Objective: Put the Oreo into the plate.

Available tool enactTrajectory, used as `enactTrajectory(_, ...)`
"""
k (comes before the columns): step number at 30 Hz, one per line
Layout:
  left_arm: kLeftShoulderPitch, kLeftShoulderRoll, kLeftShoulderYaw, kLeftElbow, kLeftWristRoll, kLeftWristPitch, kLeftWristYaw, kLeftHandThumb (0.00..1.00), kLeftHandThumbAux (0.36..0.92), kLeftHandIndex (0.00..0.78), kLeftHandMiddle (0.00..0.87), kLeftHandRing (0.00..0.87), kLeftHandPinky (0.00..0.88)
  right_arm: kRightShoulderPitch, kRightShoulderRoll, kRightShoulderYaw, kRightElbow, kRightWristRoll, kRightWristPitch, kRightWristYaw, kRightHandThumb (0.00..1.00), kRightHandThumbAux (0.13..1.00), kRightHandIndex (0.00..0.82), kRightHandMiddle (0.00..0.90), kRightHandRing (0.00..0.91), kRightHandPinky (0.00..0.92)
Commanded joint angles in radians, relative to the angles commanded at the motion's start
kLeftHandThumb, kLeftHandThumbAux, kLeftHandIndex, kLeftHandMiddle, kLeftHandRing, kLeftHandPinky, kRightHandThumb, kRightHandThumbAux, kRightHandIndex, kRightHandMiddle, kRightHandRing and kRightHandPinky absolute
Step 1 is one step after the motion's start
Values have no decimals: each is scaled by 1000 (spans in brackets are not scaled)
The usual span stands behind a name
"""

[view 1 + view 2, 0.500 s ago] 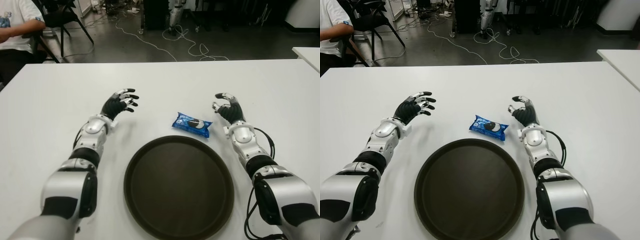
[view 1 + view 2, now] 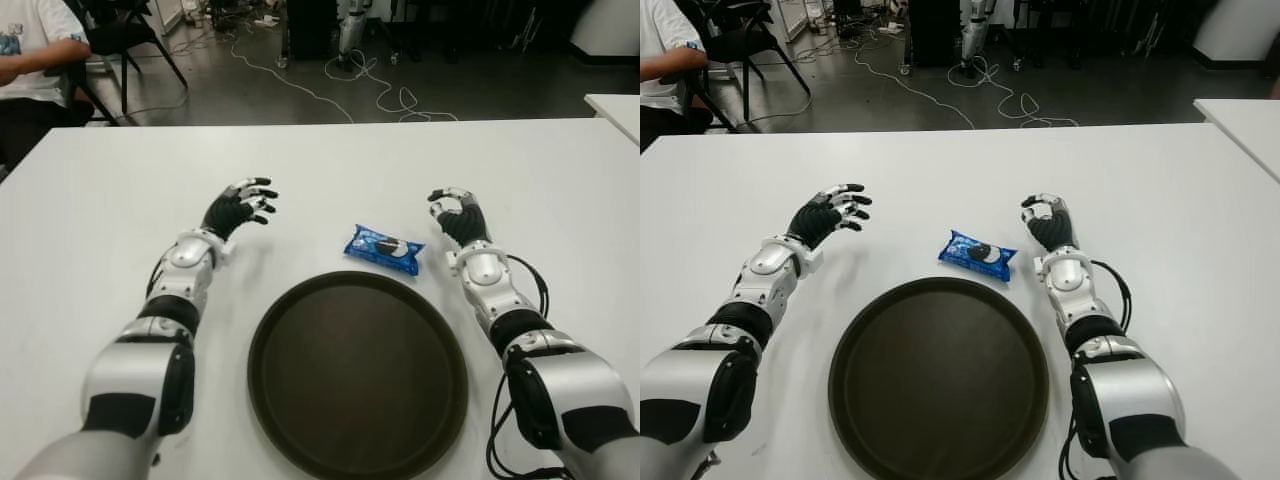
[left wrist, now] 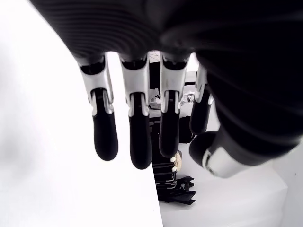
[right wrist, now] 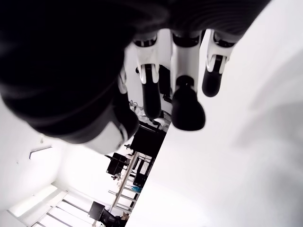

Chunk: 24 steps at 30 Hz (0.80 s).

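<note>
Left eye view gives us the whole table [image 2: 560, 170], white and broad, with the blue Oreo packet [image 2: 384, 249] lying flat on it, just beyond the far rim of the dark round plate [image 2: 357, 373]. Packet and plate are close but not touching. The right hand [image 2: 458, 218] is over on the packet's right side, near it, palm turned inward, fingers [image 4: 187, 108] bent loosely and thumb tip drawn toward the fingertips, with nothing between them. The left hand [image 2: 240, 206] shows well off to the packet's left, fingers [image 3: 104, 133] spread and relaxed, holding nothing; its wrist view confirms four straight digits hanging free. Up in the far left corner a seated person [image 2: 40, 45] in a white shirt is partly in view, and cables [image 2: 365, 80] snake across the dark floor beyond the table.
</note>
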Motion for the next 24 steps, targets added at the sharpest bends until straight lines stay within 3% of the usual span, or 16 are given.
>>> enactTrajectory(24,-1,2,-4,0,4,-1,-3,467,674,229,335,385,444,-2,-10,35,-13,-28,8,-11,688,725,435,773,780,784)
